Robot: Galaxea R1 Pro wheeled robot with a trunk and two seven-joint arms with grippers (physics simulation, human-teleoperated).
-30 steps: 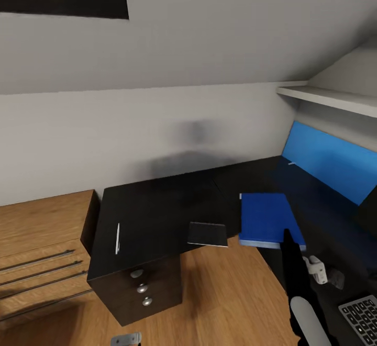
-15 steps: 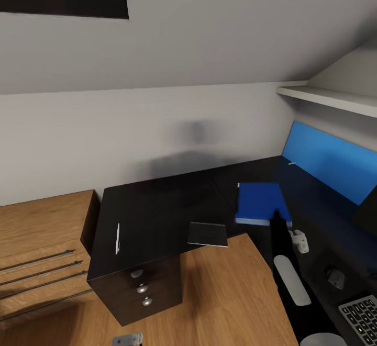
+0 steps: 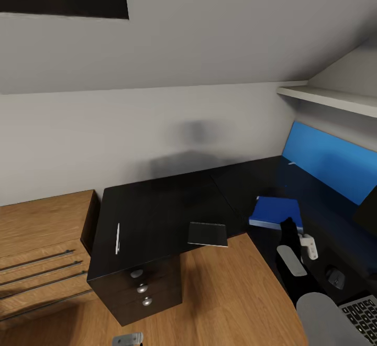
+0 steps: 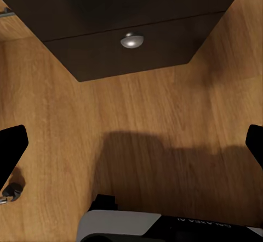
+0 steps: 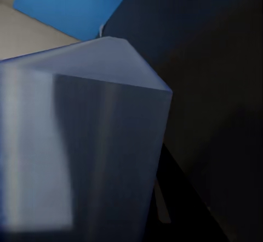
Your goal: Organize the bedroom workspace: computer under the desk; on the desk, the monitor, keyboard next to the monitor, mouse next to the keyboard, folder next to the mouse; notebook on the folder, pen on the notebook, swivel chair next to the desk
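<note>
Right claw (image 3: 287,226) grips the folder (image 3: 276,213) above the desk (image 3: 152,215), notebook (image 3: 207,234) and pen (image 3: 117,238) lying leftward.

pen (image 3: 117,238) left on desk (image 3: 157,204), notebook (image 3: 208,234) centre, folder (image 3: 276,213) right

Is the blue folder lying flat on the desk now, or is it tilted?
Tilted. In the head view the folder slants over the black desk, its near edge raised at the right gripper; whether it touches the desk cannot be told.
</note>
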